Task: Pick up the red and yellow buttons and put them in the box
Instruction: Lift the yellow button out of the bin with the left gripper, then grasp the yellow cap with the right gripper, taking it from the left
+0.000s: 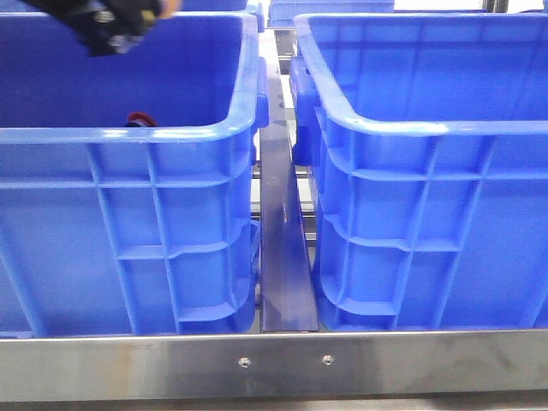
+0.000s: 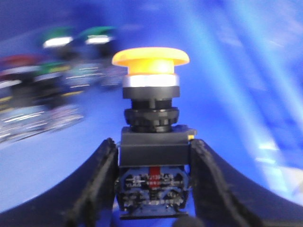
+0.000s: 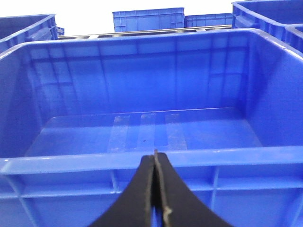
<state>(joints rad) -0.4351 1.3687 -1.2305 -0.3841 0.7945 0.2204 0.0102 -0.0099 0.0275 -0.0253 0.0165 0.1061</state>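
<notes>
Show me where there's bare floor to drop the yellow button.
The crate ahead of the right gripper: its floor is bare wall to wall. Crowded: the left crate, where the left gripper holds the yellow button beside a blurred cluster of buttons.

Industrial sorting or parts-handling station, of the kind found in a factory or warehouse workshop. Two large blue ribbed plastic crates, left point(image 1: 128, 223) and right point(image 1: 428, 214), stand side by side on a bare metal frame whose front rail point(image 1: 274, 364) carries two screws, with a dark metal divider bar point(image 1: 282, 257) between them. More identical blue crates point(image 3: 147, 20) are lined up behind against a bright white background. The left crate holds a heap of industrial push-button switches point(image 2: 52, 71) with red and green caps, blurred in the left wrist view: bulk electrical components, not household goods.
</notes>
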